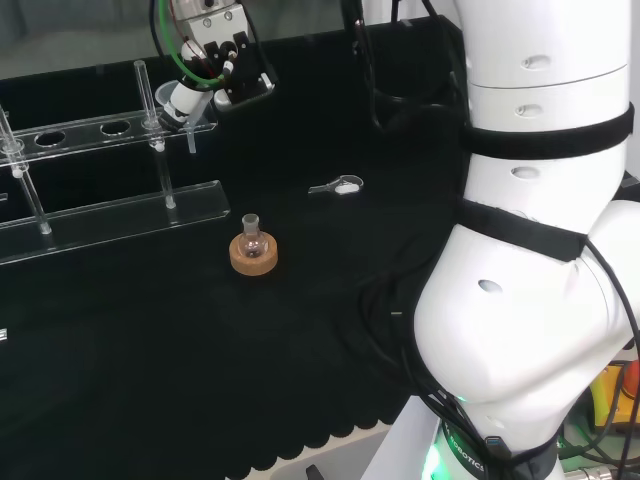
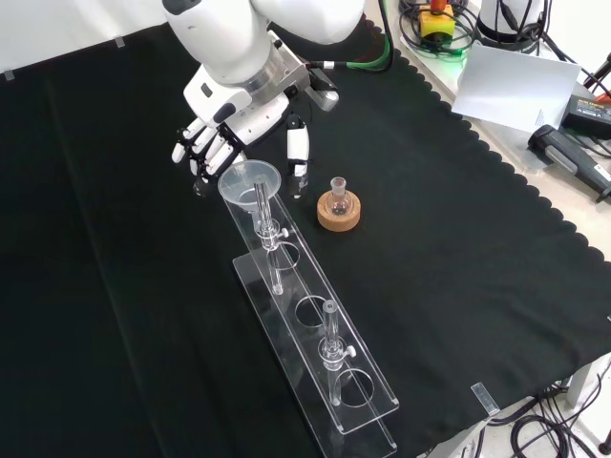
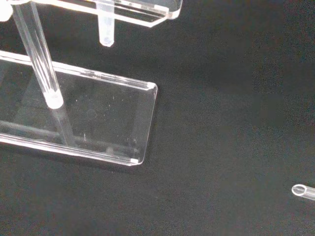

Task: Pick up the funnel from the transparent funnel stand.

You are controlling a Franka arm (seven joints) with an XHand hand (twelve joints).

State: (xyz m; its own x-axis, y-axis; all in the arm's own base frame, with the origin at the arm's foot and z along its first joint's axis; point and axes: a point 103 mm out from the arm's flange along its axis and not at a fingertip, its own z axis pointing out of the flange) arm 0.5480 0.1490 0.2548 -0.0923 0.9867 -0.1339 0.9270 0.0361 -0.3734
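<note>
Hovering at the far end of the transparent funnel stand (image 2: 315, 334), my hand (image 2: 215, 143) hangs with its fingers (image 2: 191, 148) spread and only slightly bent, holding nothing, with the thumb (image 2: 299, 153) set apart on the other side. Between them, in the front view, sits the funnel (image 2: 250, 183), its wide clear bowl resting in the end hole of the stand's upper plate and its stem pointing down toward the base plate; the fingers are just beside the bowl's rim (whether they touch it I cannot tell). From the head view the hand (image 1: 205, 60) is over the stand's right end, and the funnel (image 1: 180, 108) shows beneath it. Close up from the wrist, the stand's base plate (image 3: 98, 118) lies flat on the black surface (image 2: 458, 239), with one clear post rising from it and the funnel's stem tip (image 3: 106, 34) hanging below the upper plate. Near the stand, a small round flask (image 2: 337, 196) stands upright on a cork ring (image 2: 339, 215). Well apart from it in the head view lies a small white scoop (image 1: 340, 185).
</note>
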